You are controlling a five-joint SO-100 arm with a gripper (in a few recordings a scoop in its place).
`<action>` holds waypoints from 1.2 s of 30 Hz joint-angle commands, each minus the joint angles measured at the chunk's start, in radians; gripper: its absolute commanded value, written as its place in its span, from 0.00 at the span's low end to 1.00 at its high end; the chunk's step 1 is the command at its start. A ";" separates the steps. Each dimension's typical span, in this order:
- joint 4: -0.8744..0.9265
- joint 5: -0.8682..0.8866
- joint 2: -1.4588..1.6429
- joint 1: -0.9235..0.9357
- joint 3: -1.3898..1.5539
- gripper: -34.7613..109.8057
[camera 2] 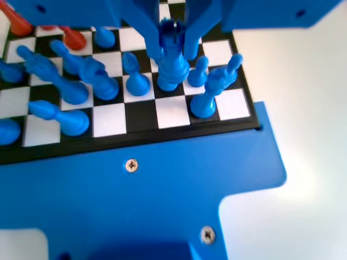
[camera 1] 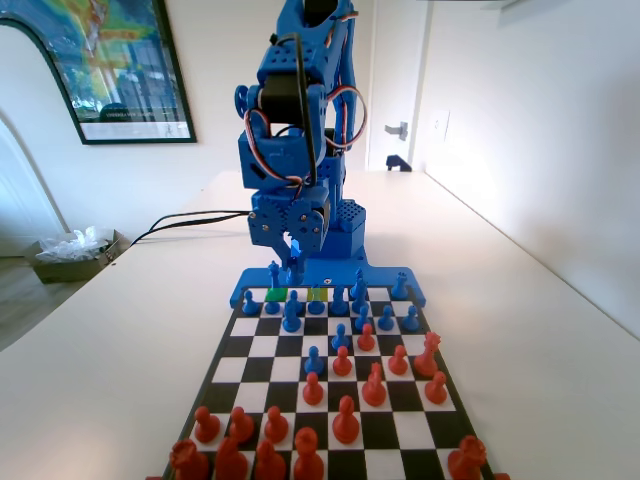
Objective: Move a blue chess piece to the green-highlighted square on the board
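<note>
My gripper [camera 1: 296, 250] hangs over the far end of the board [camera 1: 256, 346], next to the blue arm's base. In the wrist view my gripper [camera 2: 173, 40] has its two jaws pressed against a tall blue chess piece [camera 2: 172, 62] with a notched crown. The piece [camera 1: 296, 266] looks lifted just off the squares. The green-highlighted square [camera 1: 277, 296] lies in the far row, a little below and left of the held piece. A tall blue piece stands on it. In the wrist view, the board [camera 2: 138, 116] has several bare squares in the nearest row.
A paler yellow-green square [camera 1: 317, 294] lies right of the green one. Blue pawns [camera 1: 291, 320] and taller blue pieces [camera 2: 209, 95] crowd the rows around the gripper. Another tall blue piece [camera 1: 274, 273] stands at the far left edge. Red pieces [camera 1: 345, 420] stand at the near end.
</note>
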 commanded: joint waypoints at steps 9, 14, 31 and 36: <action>-0.037 -0.011 0.020 -0.002 0.038 0.25; -0.034 -0.008 0.020 -0.003 0.035 0.25; 0.253 -0.014 0.026 0.017 -0.160 0.25; 0.279 0.067 0.032 0.017 -0.189 0.25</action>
